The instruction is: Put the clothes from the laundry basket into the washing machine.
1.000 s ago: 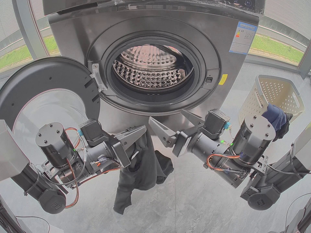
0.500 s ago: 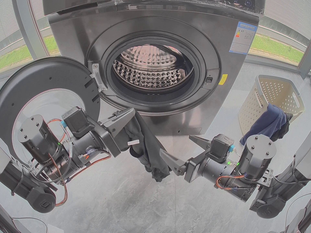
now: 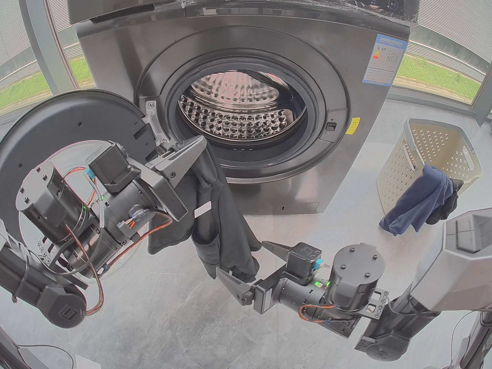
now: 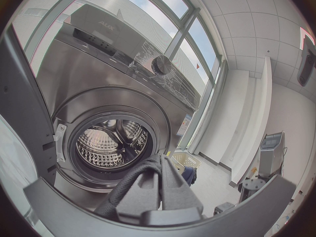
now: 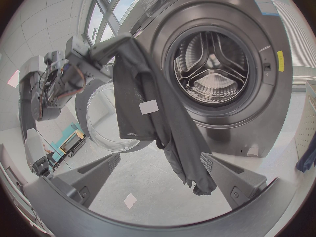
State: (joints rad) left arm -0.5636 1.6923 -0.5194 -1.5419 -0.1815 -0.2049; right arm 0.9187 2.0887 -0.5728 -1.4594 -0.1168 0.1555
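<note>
Grey floor tiles (image 3: 169, 313) lie before the washer (image 3: 287, 42), whose door (image 3: 66, 119) is swung wide to the robot's left, baring the drum (image 3: 241, 103).

Over the last second the left gripper (image 3: 197, 148) has risen from just below the opening to its lower left rim. It is clamped on a dark garment (image 3: 225, 221), which now hangs clear of the tiles instead of trailing toward them. The garment is outside the drum but close to it, so I judge the feed-in comes next, with the long tail likely to catch on the rim.

The right gripper (image 3: 242, 258) has dropped and drawn back. Its jaws are spread and hold nothing, sitting just under the garment's hem.

To the right, the basket (image 3: 441, 126) has a blue cloth (image 3: 417, 203) draped over its edge, unmoved.
</note>
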